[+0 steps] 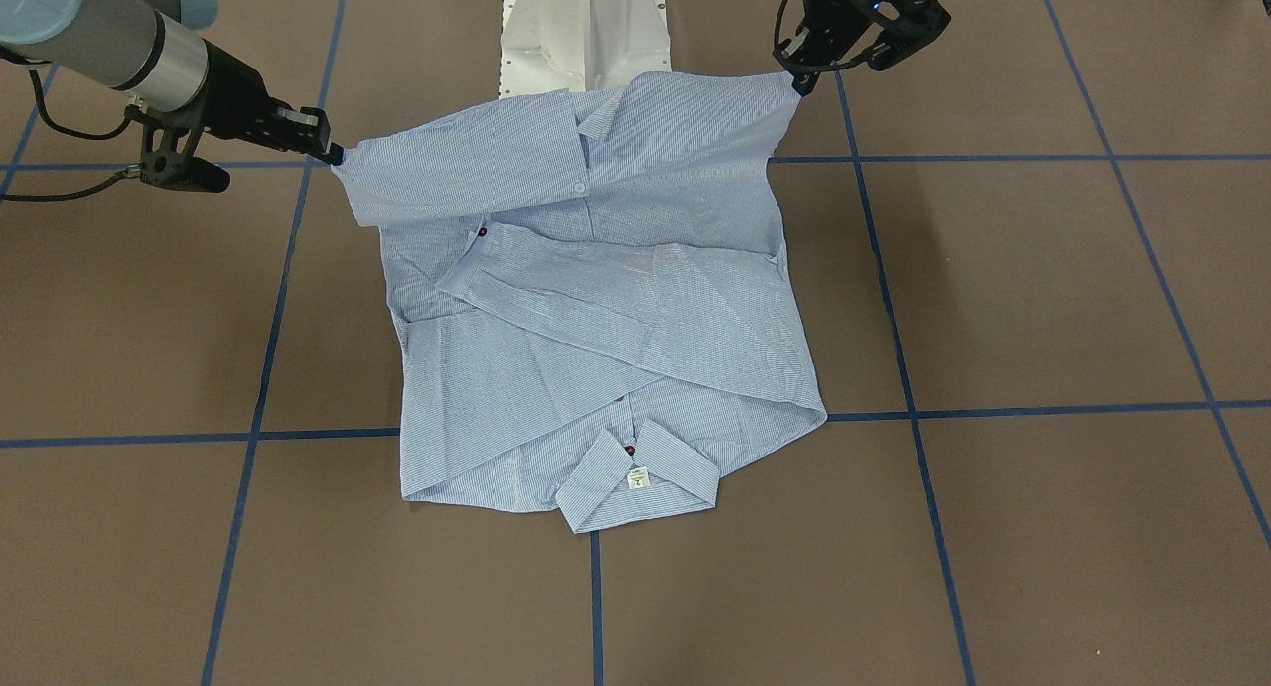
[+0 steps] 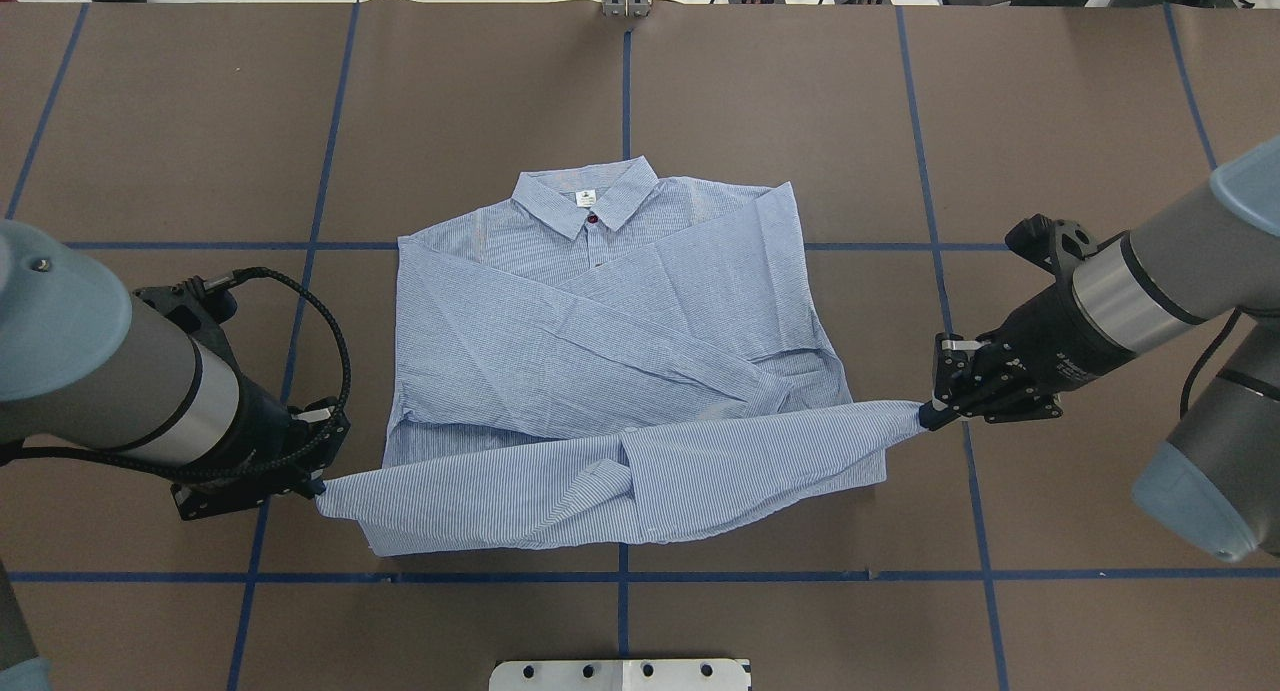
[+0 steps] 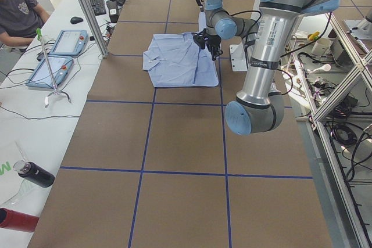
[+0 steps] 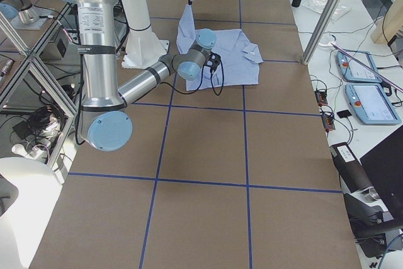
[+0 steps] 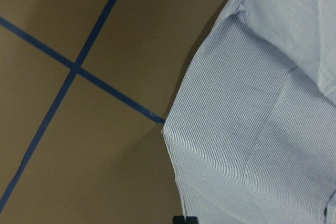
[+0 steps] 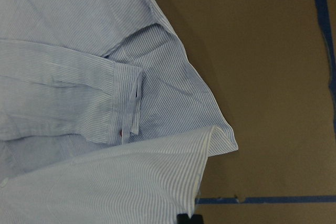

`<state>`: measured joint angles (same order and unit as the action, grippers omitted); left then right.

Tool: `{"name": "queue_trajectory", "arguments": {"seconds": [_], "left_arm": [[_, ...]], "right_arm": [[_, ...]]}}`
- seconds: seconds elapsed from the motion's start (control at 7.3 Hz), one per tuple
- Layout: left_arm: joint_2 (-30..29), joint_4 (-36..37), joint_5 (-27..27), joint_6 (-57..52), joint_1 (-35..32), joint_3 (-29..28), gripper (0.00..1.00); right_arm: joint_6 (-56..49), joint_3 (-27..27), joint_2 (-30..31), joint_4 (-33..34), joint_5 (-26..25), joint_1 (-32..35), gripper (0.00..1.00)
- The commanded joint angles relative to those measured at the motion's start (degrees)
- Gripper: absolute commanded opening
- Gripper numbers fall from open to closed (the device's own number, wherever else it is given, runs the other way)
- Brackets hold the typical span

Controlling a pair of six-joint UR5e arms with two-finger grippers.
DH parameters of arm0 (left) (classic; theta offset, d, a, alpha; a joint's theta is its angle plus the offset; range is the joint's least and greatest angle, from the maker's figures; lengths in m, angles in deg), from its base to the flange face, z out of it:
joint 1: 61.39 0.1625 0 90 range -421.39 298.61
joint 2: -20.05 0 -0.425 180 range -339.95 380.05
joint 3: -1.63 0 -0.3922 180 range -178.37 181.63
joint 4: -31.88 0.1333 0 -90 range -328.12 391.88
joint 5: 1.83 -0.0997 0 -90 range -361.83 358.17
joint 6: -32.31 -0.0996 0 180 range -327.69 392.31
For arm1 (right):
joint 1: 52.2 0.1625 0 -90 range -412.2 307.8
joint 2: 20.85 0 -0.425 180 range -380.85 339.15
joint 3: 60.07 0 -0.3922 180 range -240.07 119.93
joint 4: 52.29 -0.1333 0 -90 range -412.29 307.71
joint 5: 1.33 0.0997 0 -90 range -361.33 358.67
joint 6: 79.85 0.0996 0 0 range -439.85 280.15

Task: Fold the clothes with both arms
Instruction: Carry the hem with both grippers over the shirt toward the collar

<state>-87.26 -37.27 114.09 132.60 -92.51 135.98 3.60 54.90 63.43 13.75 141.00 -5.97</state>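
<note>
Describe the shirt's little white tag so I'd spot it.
Find the striped blue shirt on the table, then its collar, opposite the lifted hem. The tag sits inside the collar: the only plain white patch, beside a red button.

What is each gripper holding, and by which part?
The shirt: left gripper pinches one bottom hem corner, right gripper the other, hem lifted between them.

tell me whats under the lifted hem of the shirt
The lifted hem, pinched by the left gripper and right gripper, hangs over the shirt body and a sleeve cuff, seen from the right wrist. Whatever lies farther beneath is covered.
</note>
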Motion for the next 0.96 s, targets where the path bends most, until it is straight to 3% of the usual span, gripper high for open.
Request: {"name": "queue_trajectory", "arguments": {"seconds": [0.0,0.41,0.82], "left_arm": [[-3.24,-0.19,0.8,-1.94,-2.97,-5.2,0.0],[-7.48,-2.03,0.8,-7.28,-8.23,-13.39,0.0],[-7.57,-6.23,0.88,-15.56,-14.13,-19.09,0.0]], "right_arm": [[-0.03,-6.65,-8.21,0.14,0.05,3.51,0.0],[-0.03,-15.89,-17.63,0.14,-0.3,6.76,0.0],[-0.47,-20.21,-21.94,-0.3,-3.89,8.88,0.0]]}}
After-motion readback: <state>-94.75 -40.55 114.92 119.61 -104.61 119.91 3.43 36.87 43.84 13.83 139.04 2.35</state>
